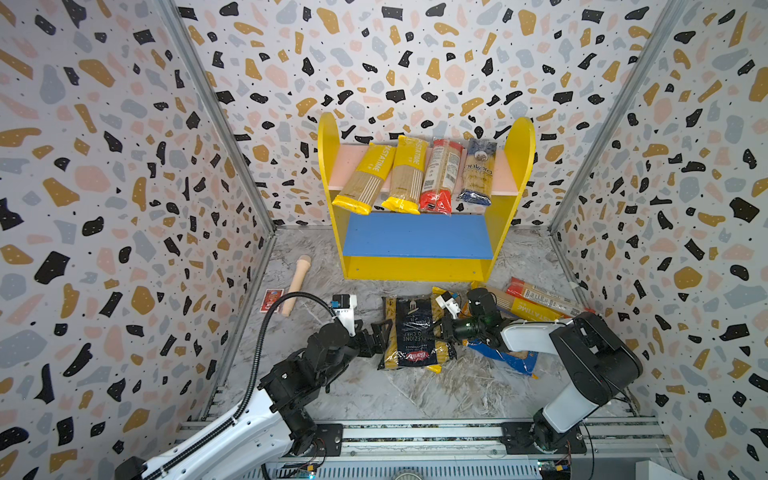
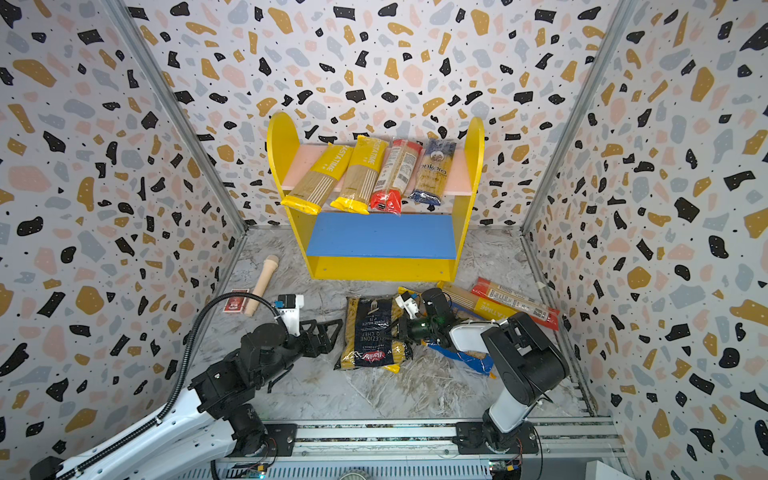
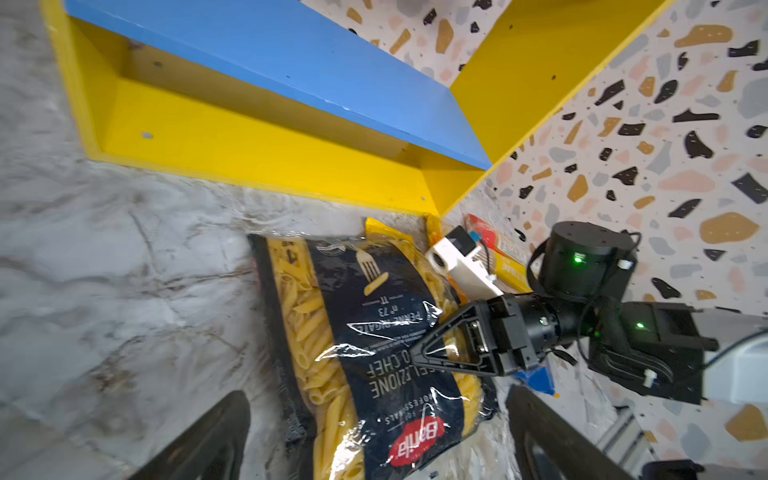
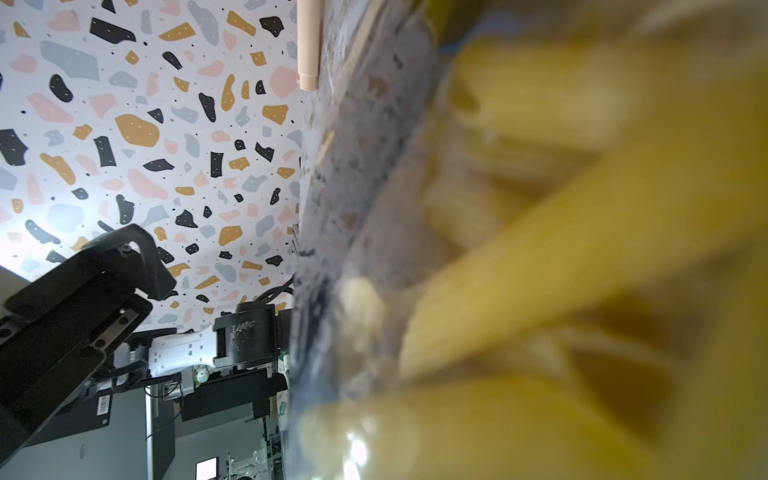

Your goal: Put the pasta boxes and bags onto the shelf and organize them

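Nearest the top camera, a rail carries both arm bases. Ahead of it, the marble-pattern table lies open up to the tools, giving free room behind both.

Left arm: it reaches forward and inward, low, with the wrist level. On this arm the left gripper has its jaws spread wide. In the left wrist view its fingers flank the near end of the Barilla penne bag with no visible contact. Outboard of this tool the table is open as far as the wooden stick and the red card box.

Right arm: the elbow is raised, the forearm is folded across toward the centre, and the tool is horizontal. Here the right gripper is pressed together, pinching the film on the bag's upper face. The right wrist view shows blurred penne close against the lens.

Under the right forearm lies the blue-orange bag. Beyond the right wrist, a yellow PASTATIME pack and a red-ended pack lie side by side, touching, close to the side wall.

Ahead of both tools stands the shelf. Its blue lower board offers its full width as open room. Its pink upper board holds four long spaghetti packs in a row, their near ends overhanging the front edge. Terrazzo-pattern walls enclose three sides.
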You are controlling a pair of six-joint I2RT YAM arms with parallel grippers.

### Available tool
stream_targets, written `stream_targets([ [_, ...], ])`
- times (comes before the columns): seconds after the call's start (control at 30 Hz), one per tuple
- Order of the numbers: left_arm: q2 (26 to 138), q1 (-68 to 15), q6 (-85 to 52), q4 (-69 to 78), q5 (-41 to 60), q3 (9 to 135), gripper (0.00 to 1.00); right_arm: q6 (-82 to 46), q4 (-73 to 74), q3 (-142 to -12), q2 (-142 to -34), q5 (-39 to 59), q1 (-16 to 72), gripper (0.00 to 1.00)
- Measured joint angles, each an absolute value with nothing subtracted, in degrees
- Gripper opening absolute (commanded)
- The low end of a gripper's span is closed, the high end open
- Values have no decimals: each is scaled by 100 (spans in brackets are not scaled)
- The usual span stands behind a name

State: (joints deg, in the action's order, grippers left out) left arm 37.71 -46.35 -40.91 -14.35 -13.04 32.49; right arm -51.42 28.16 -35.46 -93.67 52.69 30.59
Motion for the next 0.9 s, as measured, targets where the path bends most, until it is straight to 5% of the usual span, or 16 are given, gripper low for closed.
stream_targets([
  [0.4,3739,-4517,-4217,-2401,-1809,3323,100,-5625,2971,-3286,-8493,5443,3057,12],
  [0.9,3343,-4499,-4571,-2705,-1977,3411,100,-5271,1468,-3369,-7347,5290,2995,12],
])
